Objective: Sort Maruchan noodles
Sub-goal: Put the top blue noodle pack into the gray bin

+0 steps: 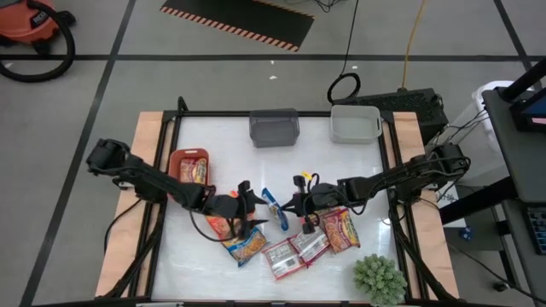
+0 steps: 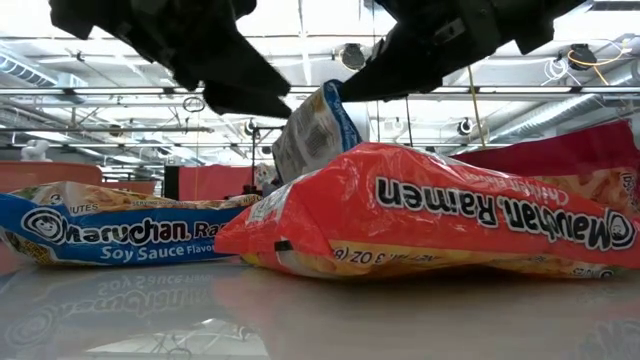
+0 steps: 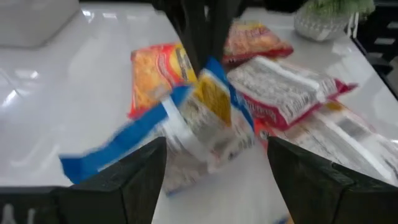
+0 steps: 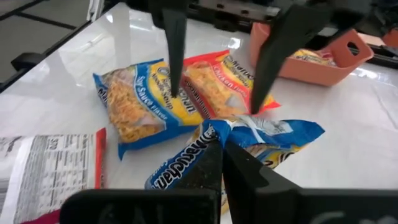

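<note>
- The right gripper (image 4: pixel 221 155) is pinching the edge of a blue-trimmed noodle packet (image 4: pixel 261 134), its 2 fingers closed tight, holding it above the table (image 1: pixel 341 170) near the middle.
- The left gripper (image 3: pixel 214 158) is facing that same packet with its fingers spread wide, gripping nothing.
- 2 more packets, a blue one (image 4: pixel 134 106) and a red one (image 4: pixel 217 81), are lying below the left gripper.
- 1 packet (image 1: pixel 193 170) is sitting in the red bin (image 1: pixel 175 160).
- Other packets (image 1: pixel 294 251) are lying near a plant (image 1: pixel 380 277).
</note>
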